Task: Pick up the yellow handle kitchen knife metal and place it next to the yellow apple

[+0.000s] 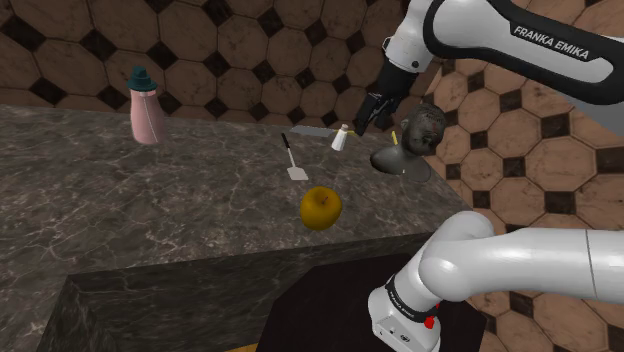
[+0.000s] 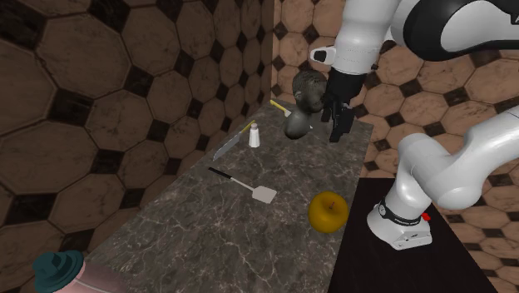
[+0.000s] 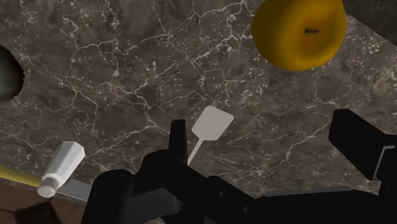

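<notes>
The knife lies flat on the dark marble counter near the wall, grey blade out and yellow handle by a small white shaker. In the shoulder view its blade shows just beyond the shaker. The yellow apple sits near the counter's front edge, apart from the knife. My gripper hangs open and empty above the counter, past the shaker, clear of the knife. The wrist view looks down on the apple, the shaker and the yellow handle past my open gripper.
A white spatula with a black handle lies between knife and apple. A dark bust-like figure stands beside the gripper. A pink bottle stands far along the counter. Tiled walls back the counter.
</notes>
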Action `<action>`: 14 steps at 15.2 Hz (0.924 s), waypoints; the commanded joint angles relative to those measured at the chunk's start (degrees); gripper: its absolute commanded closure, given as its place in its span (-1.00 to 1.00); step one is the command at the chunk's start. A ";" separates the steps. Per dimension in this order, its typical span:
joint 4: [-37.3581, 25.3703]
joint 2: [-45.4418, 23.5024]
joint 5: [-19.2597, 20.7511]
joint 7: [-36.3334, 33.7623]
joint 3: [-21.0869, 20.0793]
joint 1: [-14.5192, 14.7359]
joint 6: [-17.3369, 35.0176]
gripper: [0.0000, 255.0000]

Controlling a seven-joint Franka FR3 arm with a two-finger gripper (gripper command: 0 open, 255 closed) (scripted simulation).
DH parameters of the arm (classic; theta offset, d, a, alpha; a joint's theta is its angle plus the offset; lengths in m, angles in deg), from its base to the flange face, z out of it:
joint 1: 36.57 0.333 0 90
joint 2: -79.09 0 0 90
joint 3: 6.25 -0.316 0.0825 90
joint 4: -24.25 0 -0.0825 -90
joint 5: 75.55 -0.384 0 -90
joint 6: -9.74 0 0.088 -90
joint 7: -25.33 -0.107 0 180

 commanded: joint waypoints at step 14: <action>-1.48 -15.73 7.74 32.91 18.33 2.68 14.31 -1.00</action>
